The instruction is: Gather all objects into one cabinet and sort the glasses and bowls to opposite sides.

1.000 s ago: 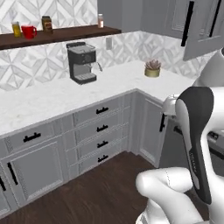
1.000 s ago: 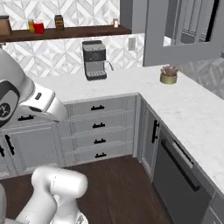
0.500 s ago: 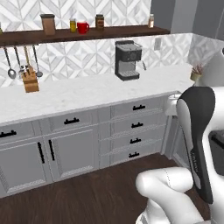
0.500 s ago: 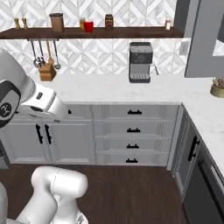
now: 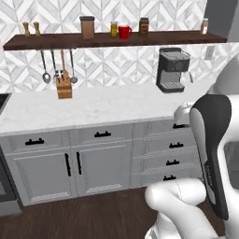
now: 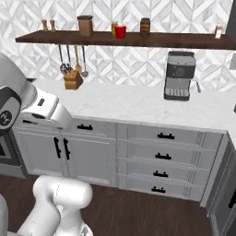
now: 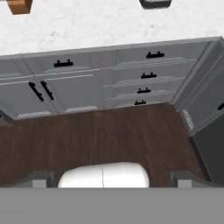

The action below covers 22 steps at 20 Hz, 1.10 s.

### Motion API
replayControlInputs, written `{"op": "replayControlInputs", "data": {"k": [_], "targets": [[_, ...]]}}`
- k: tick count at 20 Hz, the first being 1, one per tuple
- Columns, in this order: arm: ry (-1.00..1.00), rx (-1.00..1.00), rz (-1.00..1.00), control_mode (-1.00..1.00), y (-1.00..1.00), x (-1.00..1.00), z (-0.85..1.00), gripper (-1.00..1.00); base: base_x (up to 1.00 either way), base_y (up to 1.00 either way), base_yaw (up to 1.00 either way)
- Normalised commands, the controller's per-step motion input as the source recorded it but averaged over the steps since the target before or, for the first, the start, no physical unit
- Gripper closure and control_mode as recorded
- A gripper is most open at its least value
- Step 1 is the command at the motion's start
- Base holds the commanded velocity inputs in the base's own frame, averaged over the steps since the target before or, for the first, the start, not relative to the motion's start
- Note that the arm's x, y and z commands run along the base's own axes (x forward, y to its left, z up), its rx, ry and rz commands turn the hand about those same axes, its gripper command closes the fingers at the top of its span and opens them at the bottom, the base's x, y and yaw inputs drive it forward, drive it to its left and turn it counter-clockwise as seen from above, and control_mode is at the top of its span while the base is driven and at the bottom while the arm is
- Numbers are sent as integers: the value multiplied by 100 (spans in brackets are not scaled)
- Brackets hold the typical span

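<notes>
Red mug (image 5: 124, 32) sat on the wooden wall shelf (image 5: 56, 41), not gathered; sorting undone. Jaws stood wide apart, empty.

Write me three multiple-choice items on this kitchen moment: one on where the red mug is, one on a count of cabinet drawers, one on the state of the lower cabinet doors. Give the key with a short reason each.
1. Where does the red mug stand?
A. On the dark wooden wall shelf
B. On the white counter beside the coffee machine
C. On the floor

2. How many drawers are stacked in the column right of the double doors?
A. Two
B. Four
C. Six

3. In what state are the double doors below the counter?
A. Both swung open
B. One open, one shut
C. Both shut

Key:
1. A: the red mug sits on the wall shelf, between jars, well above the counter.
2. B: four black handles run down the drawer column in the right base view.
3. C: the double doors lie flush with the cabinet front, their handles side by side.
</notes>
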Motion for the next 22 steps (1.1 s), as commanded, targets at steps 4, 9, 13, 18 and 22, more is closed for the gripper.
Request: {"op": "replayControlInputs", "data": {"k": [4, 9, 13, 18, 22], "targets": [[0, 0, 0, 100, 0, 0, 0, -100, 90, -6, 18], [0, 0, 0, 100, 0, 0, 0, -100, 67, -34, -6], [0, 0, 0, 100, 0, 0, 0, -100, 66, -11, -15], [0, 0, 0, 100, 0, 0, 0, -100, 70, 0, -8], [0, 0, 0, 100, 0, 0, 0, -100, 72, -1, -3]]}}
